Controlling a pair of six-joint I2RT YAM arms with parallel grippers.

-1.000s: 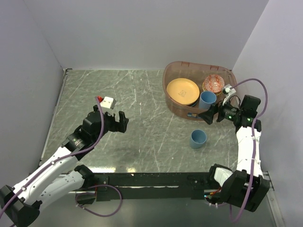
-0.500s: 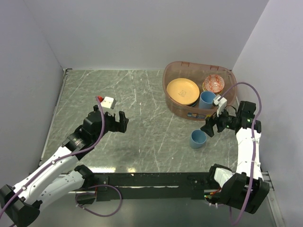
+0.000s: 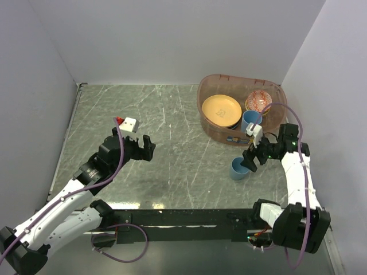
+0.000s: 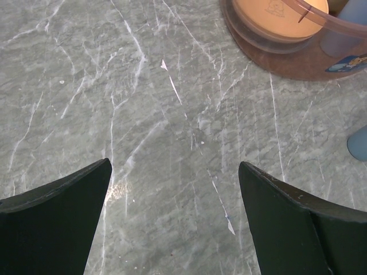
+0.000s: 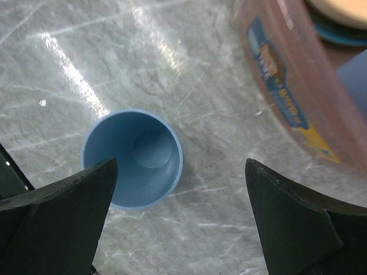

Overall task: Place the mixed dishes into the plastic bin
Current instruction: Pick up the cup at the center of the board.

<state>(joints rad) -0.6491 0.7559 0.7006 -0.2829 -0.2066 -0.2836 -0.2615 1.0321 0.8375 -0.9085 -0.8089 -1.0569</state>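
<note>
Right wrist: light blue plastic cup [image 5: 133,158], upright, empty, round

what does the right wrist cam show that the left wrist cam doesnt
Only the right wrist: the whole blue cup, upright and empty on the table, under the open right gripper. Only the left wrist: the yellow plate's printed face in the bin, and the open left gripper over bare table. Both: the bin's labelled wall, the grey table, and that cup, only a sliver at the left view's edge.
</note>
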